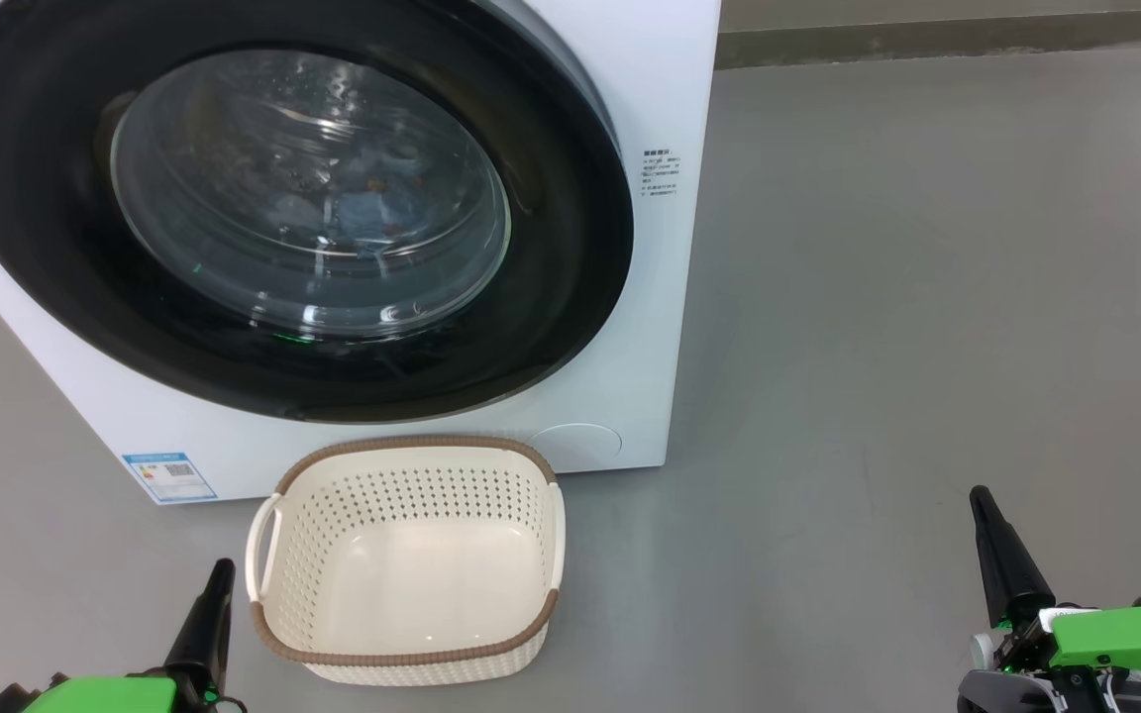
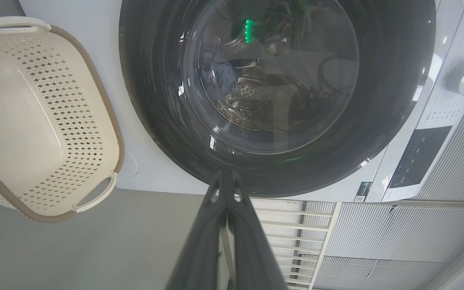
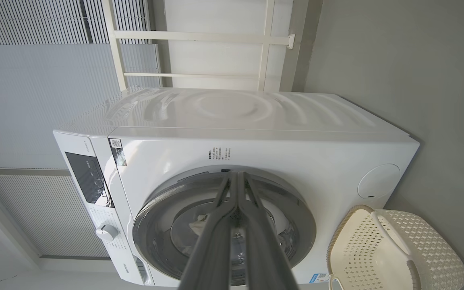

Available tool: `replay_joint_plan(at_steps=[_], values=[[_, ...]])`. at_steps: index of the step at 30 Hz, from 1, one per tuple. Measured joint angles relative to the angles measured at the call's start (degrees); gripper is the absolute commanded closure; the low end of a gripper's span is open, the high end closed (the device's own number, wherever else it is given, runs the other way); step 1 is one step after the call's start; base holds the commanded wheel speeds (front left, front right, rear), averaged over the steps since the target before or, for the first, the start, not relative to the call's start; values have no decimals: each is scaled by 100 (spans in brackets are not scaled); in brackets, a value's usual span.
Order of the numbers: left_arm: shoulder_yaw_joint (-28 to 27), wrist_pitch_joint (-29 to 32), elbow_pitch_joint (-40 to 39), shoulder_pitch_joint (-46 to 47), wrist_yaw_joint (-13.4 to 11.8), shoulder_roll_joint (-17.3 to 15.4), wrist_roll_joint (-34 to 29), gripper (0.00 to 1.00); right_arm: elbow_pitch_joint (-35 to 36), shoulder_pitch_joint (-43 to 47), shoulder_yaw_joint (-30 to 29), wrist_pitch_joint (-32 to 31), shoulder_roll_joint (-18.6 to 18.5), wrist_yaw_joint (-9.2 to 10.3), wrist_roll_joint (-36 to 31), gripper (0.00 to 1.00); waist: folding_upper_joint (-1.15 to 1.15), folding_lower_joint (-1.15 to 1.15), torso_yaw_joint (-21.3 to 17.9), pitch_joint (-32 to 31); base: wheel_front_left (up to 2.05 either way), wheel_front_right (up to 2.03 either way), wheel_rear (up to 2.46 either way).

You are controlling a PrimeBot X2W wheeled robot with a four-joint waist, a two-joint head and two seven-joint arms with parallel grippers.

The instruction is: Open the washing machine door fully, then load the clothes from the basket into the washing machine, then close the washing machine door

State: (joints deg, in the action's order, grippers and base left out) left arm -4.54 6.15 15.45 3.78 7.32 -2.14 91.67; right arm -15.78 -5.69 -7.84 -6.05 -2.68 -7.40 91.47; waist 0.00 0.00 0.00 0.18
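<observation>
The washing machine (image 1: 655, 327) stands white and boxy ahead of me. The washing machine door (image 1: 561, 297), with its wide black rim and bulging glass, lies shut against the front. Through the glass I make out the clothes (image 1: 372, 198), light blue and pale, inside the drum. The basket (image 1: 412, 444) sits on the floor right before the machine, cream with a brown rim and nothing inside. My left gripper (image 1: 219, 572) is shut, low at the basket's left. My right gripper (image 1: 979, 497) is shut, far off to the right. The left wrist view faces the door (image 2: 381, 121) beyond the shut left gripper (image 2: 226, 175).
Grey floor (image 1: 927, 297) spreads wide to the right of the machine. A blue label sticker (image 1: 169, 477) and a round cover (image 1: 577, 443) mark the machine's lower front. The control panel (image 3: 89, 177) and knob (image 3: 106, 232) sit at its top. A white rack (image 3: 199, 38) stands behind.
</observation>
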Motion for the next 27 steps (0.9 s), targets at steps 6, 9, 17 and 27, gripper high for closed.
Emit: replay_joint_plan(at_steps=[6, 9, 17, 27], values=[[0, 0, 0, 0, 0, 0, 0, 100, 0, 0, 0, 0, 0, 0, 0, 100, 0, 0, 0, 0, 0, 0, 0], [0, 0, 0, 0, 0, 0, 0, 100, 0, 0, 0, 0, 0, 0, 0, 100, 0, 0, 0, 0, 0, 0, 0], [0, 0, 0, 0, 0, 0, 0, 100, 0, 0, 0, 0, 0, 0, 0, 100, 0, 0, 0, 0, 0, 0, 0], [0, 0, 0, 0, 0, 0, 0, 100, 0, 0, 0, 0, 0, 0, 0, 100, 0, 0, 0, 0, 0, 0, 0]])
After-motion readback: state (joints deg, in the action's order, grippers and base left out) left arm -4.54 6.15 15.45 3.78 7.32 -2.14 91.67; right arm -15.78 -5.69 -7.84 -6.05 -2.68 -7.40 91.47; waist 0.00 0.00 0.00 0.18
